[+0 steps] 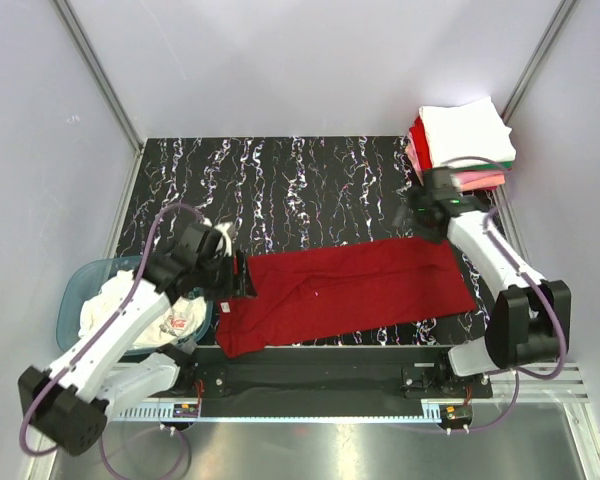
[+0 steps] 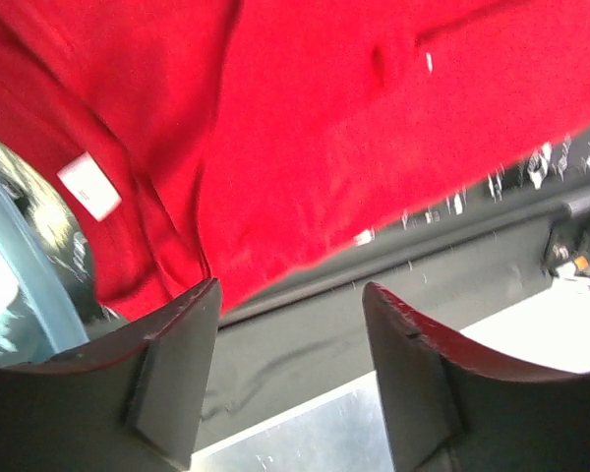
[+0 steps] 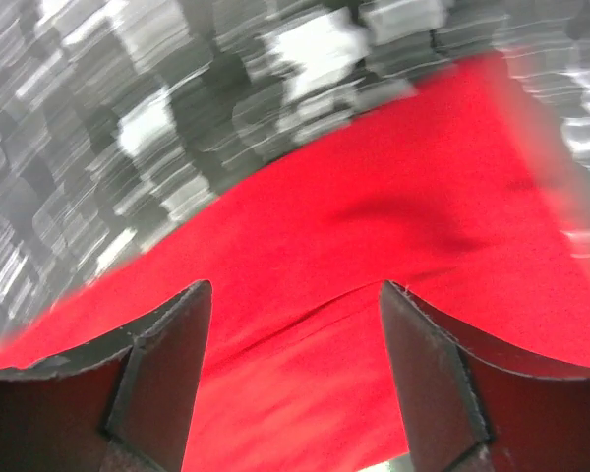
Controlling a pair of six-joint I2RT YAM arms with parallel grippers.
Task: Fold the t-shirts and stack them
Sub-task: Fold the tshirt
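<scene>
A dark red shirt lies flat on the black, white-veined tabletop, folded into a long strip. It runs from near the left front edge up toward the right side. Its left end is wider and lumpier, and a few creases run along the cloth.

The left claw hangs over the strip's left end. In the left wrist view its two dark fingers stand apart with nothing between them. The red cloth lies beyond them, with a small white tag near a seam. The shirt's edge crosses the gap between the fingers, and the tabletop's front rail shows below it.

The right claw is at the strip's far right end, just above its upper corner. In the right wrist view, which is blurred, its fingers are also spread wide and grip nothing. Red cloth fills the space between and beyond them, and the marbled surface shows farther off.

A stack of folded shirts sits at the far right corner of the tabletop. A white one is on top, with red and pink layers showing at the sides beneath it. The right arm's wrist is just in front of the stack.

A teal tub stands off the left edge, beside the left arm. It holds loose white shirts, one of them with red print.
</scene>
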